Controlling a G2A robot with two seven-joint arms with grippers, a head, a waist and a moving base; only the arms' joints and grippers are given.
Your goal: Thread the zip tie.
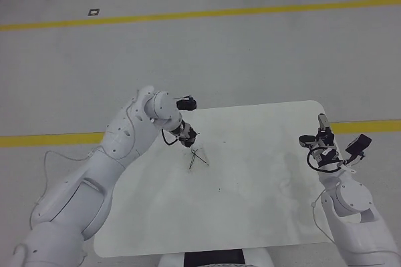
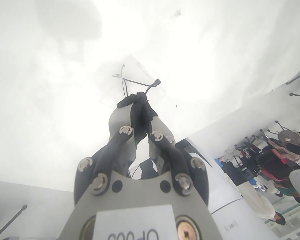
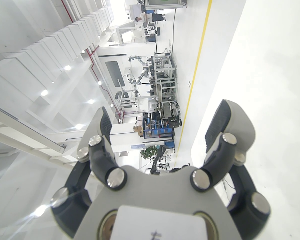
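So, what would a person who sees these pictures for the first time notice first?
Probably the left gripper near the far left corner of the table, its jaws closed on a thin black zip tie, with other ties lying just beyond it. Next comes the right gripper at the table's right edge, its jaws wide open and holding nothing.

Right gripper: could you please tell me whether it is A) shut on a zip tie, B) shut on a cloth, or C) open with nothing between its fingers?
C: the right gripper has its fingers spread wide apart, with nothing held between them.
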